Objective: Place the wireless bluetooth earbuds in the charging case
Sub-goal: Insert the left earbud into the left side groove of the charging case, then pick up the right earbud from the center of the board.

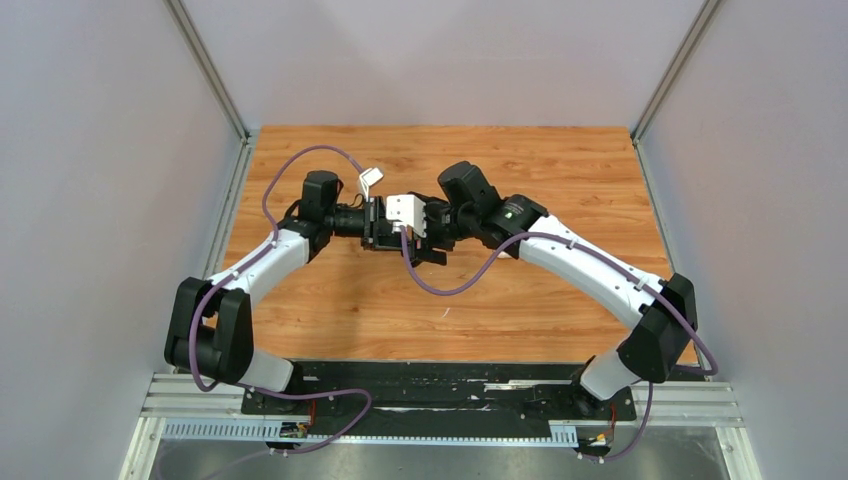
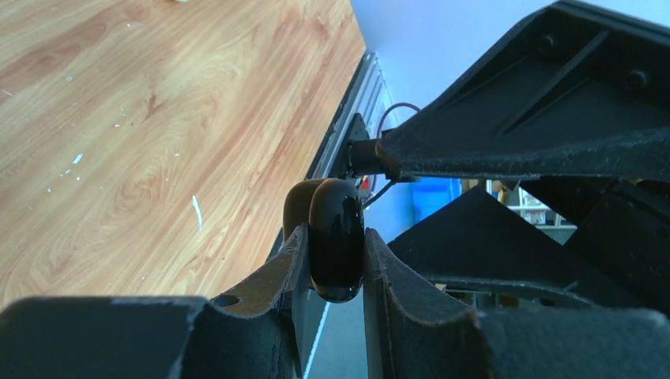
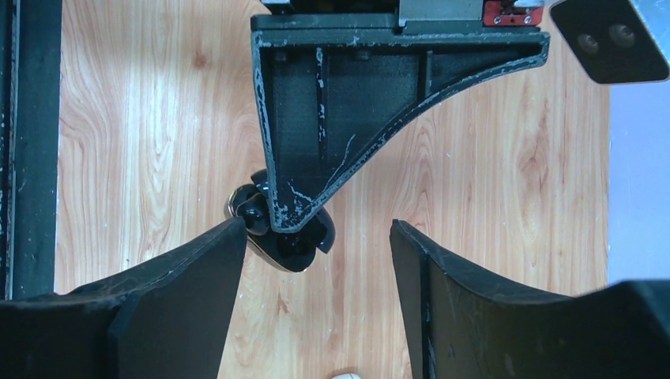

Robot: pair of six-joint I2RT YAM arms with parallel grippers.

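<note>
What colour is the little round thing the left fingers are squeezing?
Shiny black. The case shows best in the left wrist view.

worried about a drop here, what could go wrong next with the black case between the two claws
1. The glossy, rounded black charging case is pinched only near the tips of the shut left claw. A nudge could squirt it out onto the wooden table.
2. The open right claw straddles both the case and a left claw finger, so closing might strike that finger instead of the case.
</note>
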